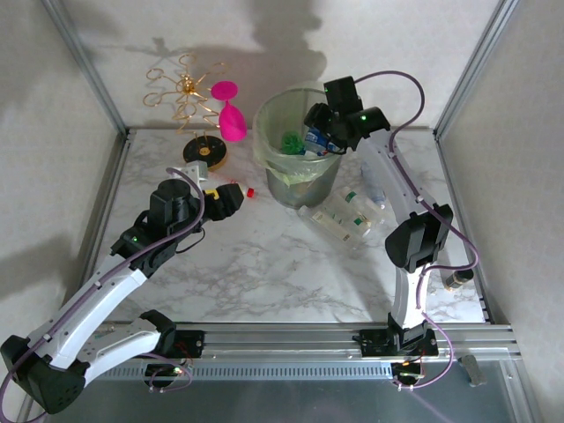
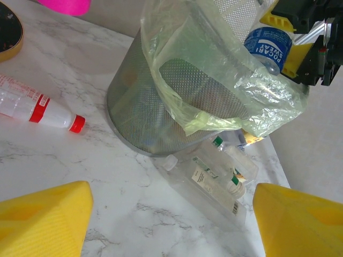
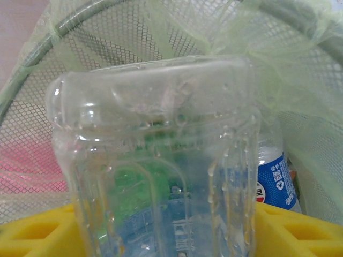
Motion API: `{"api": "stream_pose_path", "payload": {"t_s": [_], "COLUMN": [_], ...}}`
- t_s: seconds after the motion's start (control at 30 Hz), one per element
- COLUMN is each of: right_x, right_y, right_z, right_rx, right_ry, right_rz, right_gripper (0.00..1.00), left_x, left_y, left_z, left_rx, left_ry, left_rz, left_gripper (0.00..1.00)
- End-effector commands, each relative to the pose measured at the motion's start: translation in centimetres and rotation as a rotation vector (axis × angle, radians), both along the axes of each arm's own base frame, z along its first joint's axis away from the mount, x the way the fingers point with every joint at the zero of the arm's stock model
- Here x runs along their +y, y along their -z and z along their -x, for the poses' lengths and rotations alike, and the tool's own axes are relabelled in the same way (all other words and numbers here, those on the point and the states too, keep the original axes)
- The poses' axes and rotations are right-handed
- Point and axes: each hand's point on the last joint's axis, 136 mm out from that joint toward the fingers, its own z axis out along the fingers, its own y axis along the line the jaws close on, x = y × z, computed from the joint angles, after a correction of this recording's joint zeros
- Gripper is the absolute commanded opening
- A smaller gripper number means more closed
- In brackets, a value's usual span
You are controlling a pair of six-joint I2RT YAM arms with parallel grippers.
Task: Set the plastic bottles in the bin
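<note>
The bin [image 1: 264, 132] stands at the back centre, a mesh basket [image 2: 134, 101] lined with a pale green bag. Over its rim my right gripper [image 1: 322, 132] is letting go of a clear plastic bottle [image 3: 161, 160], base toward the camera, its blue label [image 2: 266, 47] between the yellow pads. Green and blue-labelled bottles [image 3: 274, 182] lie inside the bin. My left gripper [image 1: 231, 201] hangs open above the table with nothing between its fingers [image 2: 43, 219]. A red-capped bottle [image 2: 37, 107] lies beside it. Clear bottles [image 2: 214, 182] lie at the bin's foot [image 1: 339, 216].
A pink goblet [image 1: 231, 119], a gold wire ornament [image 1: 187, 88] and a black-and-yellow disc [image 1: 205, 154] stand at the back left. Another bottle [image 1: 374, 189] lies right of the bin under the right arm. Frame posts border both sides.
</note>
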Motion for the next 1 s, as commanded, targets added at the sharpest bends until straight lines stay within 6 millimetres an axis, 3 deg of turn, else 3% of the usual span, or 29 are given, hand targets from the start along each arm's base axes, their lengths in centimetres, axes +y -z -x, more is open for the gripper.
{"api": "stream_pose_path", "payload": {"t_s": [0.0, 0.27, 0.43, 0.67, 0.77, 0.97], "right_x": [-0.4, -1.1, -0.9, -1.8, -2.6, -5.9], "right_y": [-0.3, -1.1, -4.6, -8.2, -8.5, -7.7], "right_z": [0.1, -0.9, -0.9, 0.7, 1.6, 5.8], "right_rx": [-0.011, -0.055, -0.171, -0.31, -0.309, -0.382], "right_ry": [0.016, 0.015, -0.043, -0.091, -0.082, -0.106], "right_rz": [0.019, 0.069, 0.117, 0.172, 0.168, 0.155], "right_gripper": [0.7, 0.72, 0.68, 0.54, 0.43, 0.44], "left_x": [-0.2, 0.0, 0.2, 0.2, -0.2, -0.5], "left_y": [-2.0, -2.7, -3.5, -4.2, -4.3, -4.1], "left_z": [0.0, -0.1, 0.0, 0.1, -0.1, 0.0], "left_rx": [-0.05, -0.061, -0.077, -0.09, -0.085, -0.084], "left_ry": [0.008, -0.001, -0.009, -0.012, 0.001, 0.013], "left_rz": [0.011, 0.015, 0.026, 0.044, 0.058, 0.079], "left_gripper": [0.78, 0.78, 0.78, 0.78, 0.78, 0.77]}}
